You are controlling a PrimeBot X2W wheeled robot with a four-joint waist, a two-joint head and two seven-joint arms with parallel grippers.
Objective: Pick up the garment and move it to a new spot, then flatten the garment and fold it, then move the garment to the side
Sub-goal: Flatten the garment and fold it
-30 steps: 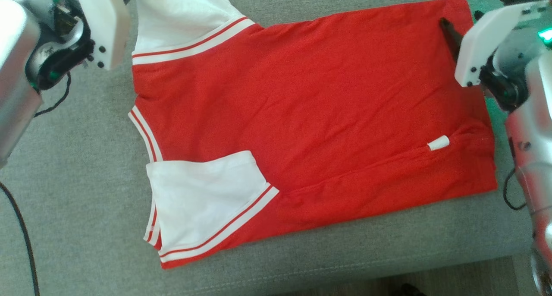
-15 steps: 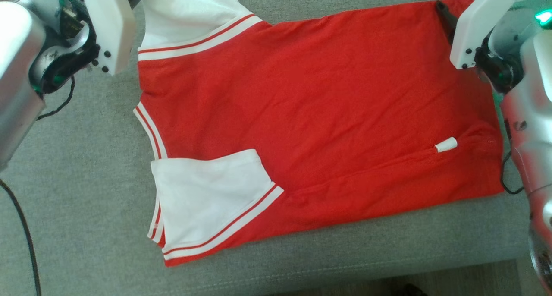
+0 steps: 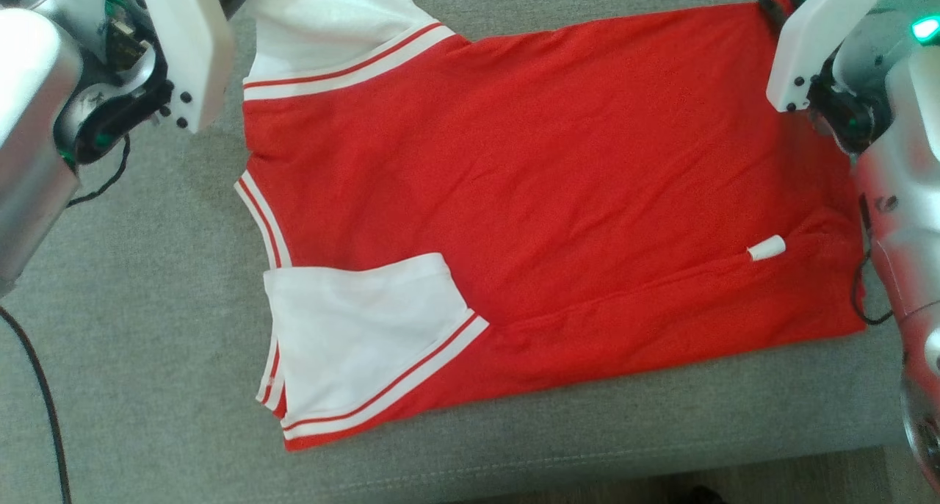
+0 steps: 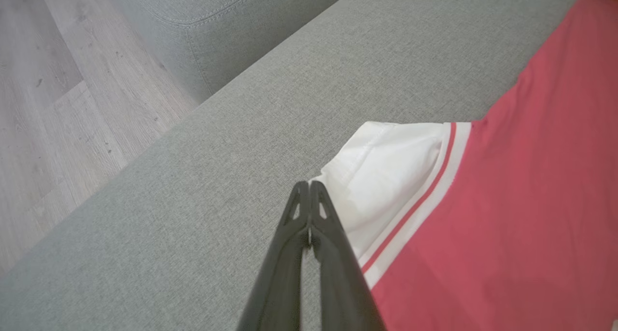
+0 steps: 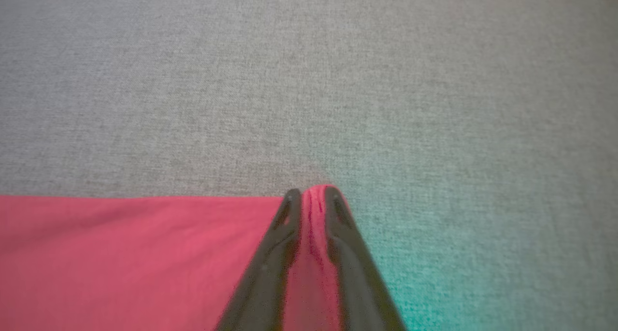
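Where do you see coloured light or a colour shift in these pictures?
Right wrist view: a teal glow tints the sofa beside the right tool, which pinches the shirt corner. Head view: a green lamp glows on the right arm, and the shirt looks deep red. Left wrist view: the shirt looks paler, pinkish.

A grey fabric couch seat (image 3: 147, 283) bears the red garment (image 3: 558, 166) (white sleeves) spread flat.
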